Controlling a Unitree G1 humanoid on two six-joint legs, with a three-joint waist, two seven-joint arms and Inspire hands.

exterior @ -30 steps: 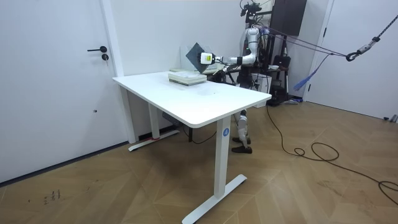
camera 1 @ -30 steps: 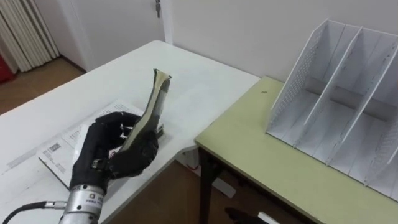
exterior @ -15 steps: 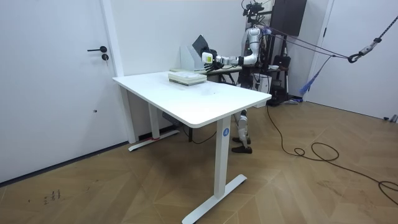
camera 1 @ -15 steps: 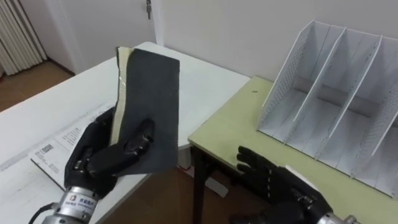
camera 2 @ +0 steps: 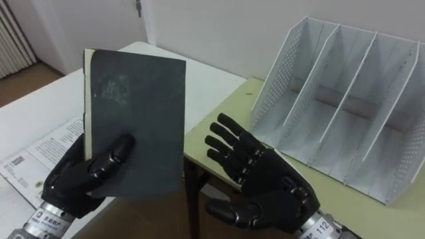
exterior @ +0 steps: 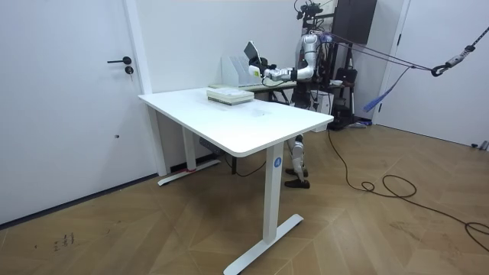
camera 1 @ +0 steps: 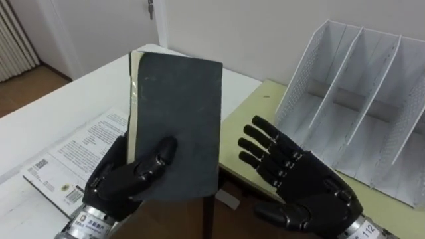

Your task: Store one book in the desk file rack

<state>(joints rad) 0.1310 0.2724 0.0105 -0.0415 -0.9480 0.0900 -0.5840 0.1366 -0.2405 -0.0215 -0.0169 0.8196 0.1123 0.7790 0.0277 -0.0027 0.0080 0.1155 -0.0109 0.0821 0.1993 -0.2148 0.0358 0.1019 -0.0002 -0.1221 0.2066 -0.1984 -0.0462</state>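
One book held upright, not yet at the rack.
The left robot hand (camera 1: pixel 129 182) clamps the dark book (camera 1: pixel 176 119) by its lower edge; the right robot hand (camera 1: pixel 299 182) is spread wide just beside it, holding nothing. A loose handover could drop the book short of the file rack (camera 1: pixel 358 113).

Looks matt, dark and faintly scuffed on the cover of the book (camera 1: pixel 176 113), with cream paper at its edge. Smooth white perforated sheet for the file rack (camera 1: pixel 345 99). Smooth white worktop (camera 1: pixel 66 113); printed paper booklet (camera 1: pixel 73 156).
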